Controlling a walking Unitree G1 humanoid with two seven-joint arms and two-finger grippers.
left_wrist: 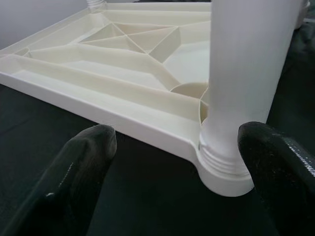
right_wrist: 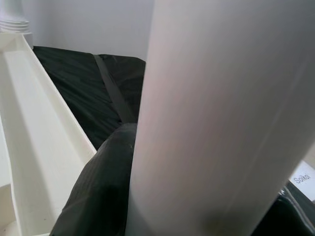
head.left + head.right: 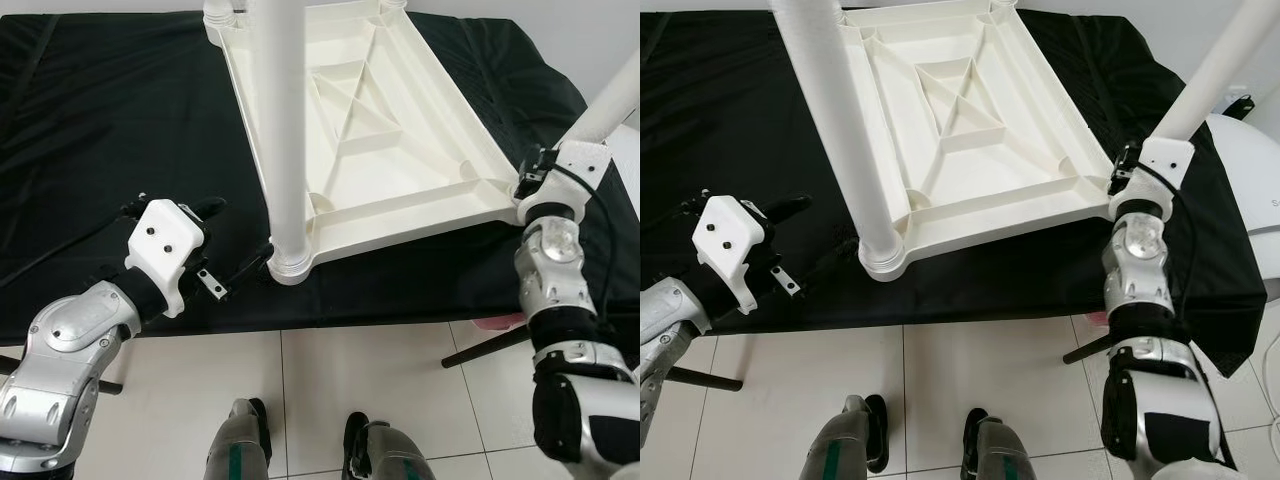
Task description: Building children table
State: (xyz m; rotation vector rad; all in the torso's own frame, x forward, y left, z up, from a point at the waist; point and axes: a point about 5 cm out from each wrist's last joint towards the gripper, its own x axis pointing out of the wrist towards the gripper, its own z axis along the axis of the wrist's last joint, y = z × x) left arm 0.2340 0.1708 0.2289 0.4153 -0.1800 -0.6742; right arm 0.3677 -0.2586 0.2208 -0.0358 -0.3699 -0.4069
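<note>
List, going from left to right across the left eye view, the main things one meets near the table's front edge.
Left claw → upright white plastic table leg → upside-down white plastic tabletop → right claw, holding a slanted white plastic leg.

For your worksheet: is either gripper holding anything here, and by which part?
The right gripper holds a white table leg by its shaft. The left gripper is open beside another leg's base, holding nothing.

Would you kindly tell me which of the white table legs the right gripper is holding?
The slanted leg at the tabletop's near right corner; the right gripper is closed around it. The upright leg at the near left corner stands free just beyond the open left gripper's fingers.
</note>
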